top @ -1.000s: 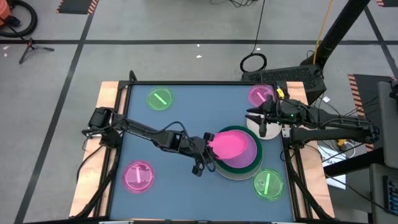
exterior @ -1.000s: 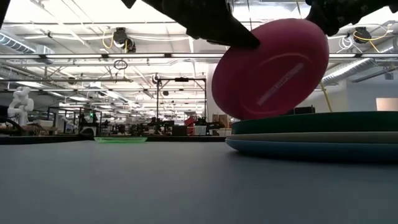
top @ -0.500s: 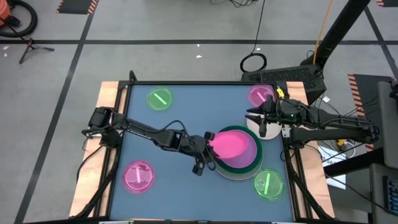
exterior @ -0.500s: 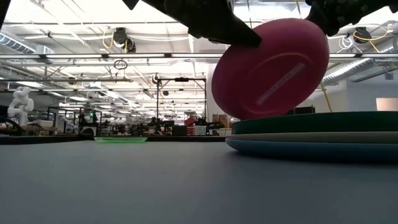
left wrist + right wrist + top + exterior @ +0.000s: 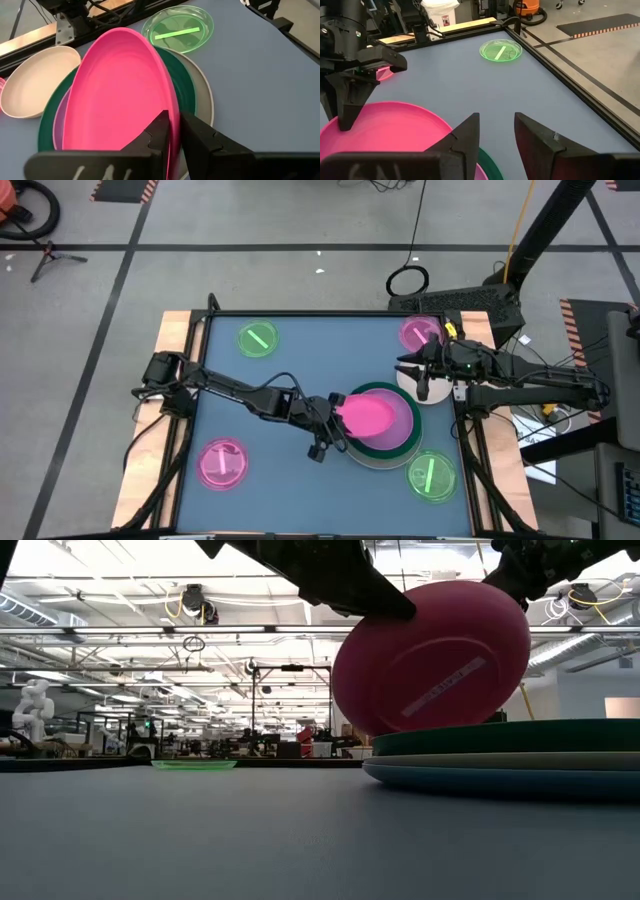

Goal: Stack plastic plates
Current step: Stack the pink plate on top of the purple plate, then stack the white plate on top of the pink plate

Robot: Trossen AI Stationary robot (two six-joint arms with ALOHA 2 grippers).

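My left gripper [image 5: 328,423] is shut on a pink plate [image 5: 368,413], which it holds tilted over a stack [image 5: 392,448] of a dark green plate [image 5: 182,80], a lilac plate [image 5: 59,122], a grey-white one and a blue one [image 5: 500,780]. My right gripper [image 5: 421,378] is open. It hovers at the stack's far right, over a cream plate [image 5: 35,82] that rests flat on the table. In the right wrist view its fingers [image 5: 470,135] stand apart above the pink plate [image 5: 385,135]. My left gripper pinches the pink plate's rim [image 5: 172,125] on the side toward the table's left, one finger on the upper face and one on the underside. The fingers come from the left, slanting down. The plate is tilted, its held edge highest [image 5: 400,615]. Whether its low edge touches the stack, I cannot tell.
Small translucent striped plates lie flat on the table: green ones at the far left [image 5: 258,338] and near right [image 5: 432,476], pink ones at the far right [image 5: 420,332] and near left [image 5: 222,462]. Bare blue table shows in the middle left [image 5: 250,430].
The pink plate has tipped a little steeper toward the stack, held at the same rim. The right arm has kept still.
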